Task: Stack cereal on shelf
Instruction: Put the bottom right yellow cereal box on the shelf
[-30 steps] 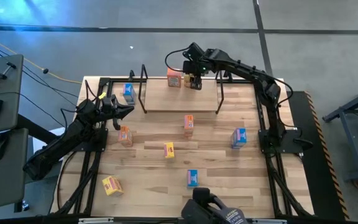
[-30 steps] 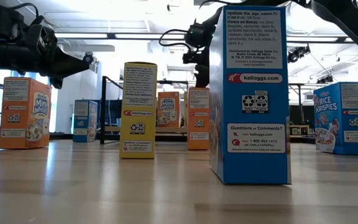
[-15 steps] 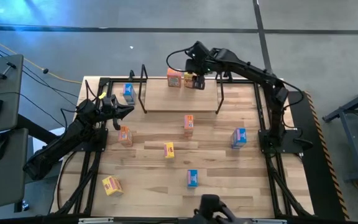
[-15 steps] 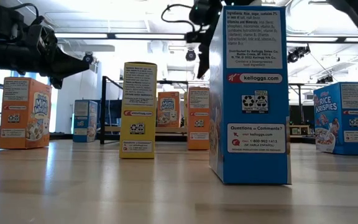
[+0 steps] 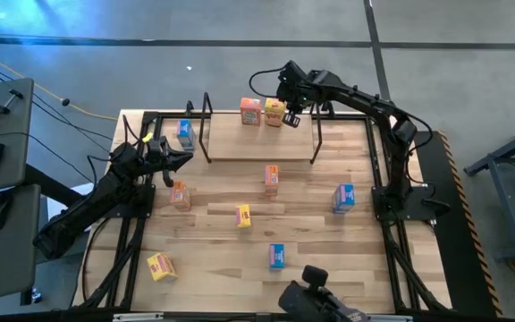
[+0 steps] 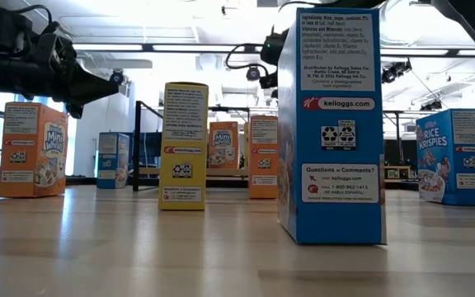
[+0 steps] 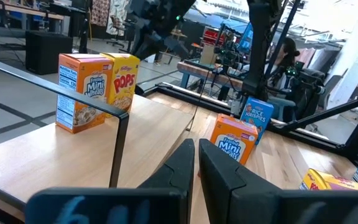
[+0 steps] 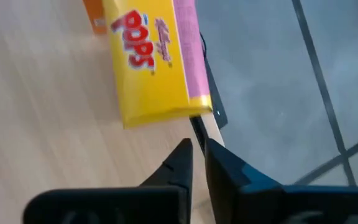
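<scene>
right gripper [image 5: 295,105] fingers closed, empty, above shelf [image 5: 257,143] far end beside yellow cereal box [image 5: 275,113] | left gripper [image 5: 182,158] closed, empty, nearest orange box [image 5: 180,194] on bench, box upright

Shelf board [image 5: 257,139]: pale wood, visible grain, matt to satin. Its end frames [image 5: 206,128]: thin black metal rod, smooth, slight sheen.

Table top [image 5: 302,228]: light planked wood; at low level it takes soft reflections, so a smooth sealed finish.

Yellow Pops box [image 8: 151,59] just ahead of the right gripper [image 8: 194,163]: printed card, smooth, faintly glossy, with a pink side panel. Orange Mini-Wheats box [image 7: 78,91] beside it: same coated card.

Blue cereal box [image 6: 330,124]: printed card, smooth, light sheen.

Left gripper [image 7: 196,167] fingers [image 7: 225,177]: dark matt plastic-looking, smooth. Right gripper likewise.

Floor [image 5: 240,36]: grey, smooth, dull sheen.
</scene>
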Controlling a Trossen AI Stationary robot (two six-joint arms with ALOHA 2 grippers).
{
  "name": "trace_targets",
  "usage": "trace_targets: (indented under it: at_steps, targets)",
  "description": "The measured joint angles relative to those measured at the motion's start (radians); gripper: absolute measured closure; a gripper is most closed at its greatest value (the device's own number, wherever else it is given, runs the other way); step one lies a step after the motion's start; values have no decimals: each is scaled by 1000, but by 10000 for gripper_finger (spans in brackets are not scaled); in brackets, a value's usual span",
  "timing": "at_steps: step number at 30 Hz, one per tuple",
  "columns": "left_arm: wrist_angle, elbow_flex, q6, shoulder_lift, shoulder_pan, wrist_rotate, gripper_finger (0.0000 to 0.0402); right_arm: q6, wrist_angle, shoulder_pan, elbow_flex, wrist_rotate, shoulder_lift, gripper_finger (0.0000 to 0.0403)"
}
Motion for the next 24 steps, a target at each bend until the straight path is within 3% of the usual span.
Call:
trace_targets:
  at_steps: [11,19,24]
  targets:
    - [1,0,0,0,0,-10,385,-10,197,-10,-78,-53,0,375]
    - [1,0,0,0,0,-11,385,20,194,-1,-78,-19,-2,369]
    - [1,0,0,0,0,-31,385,41,126,44,-79,8,-60,333]
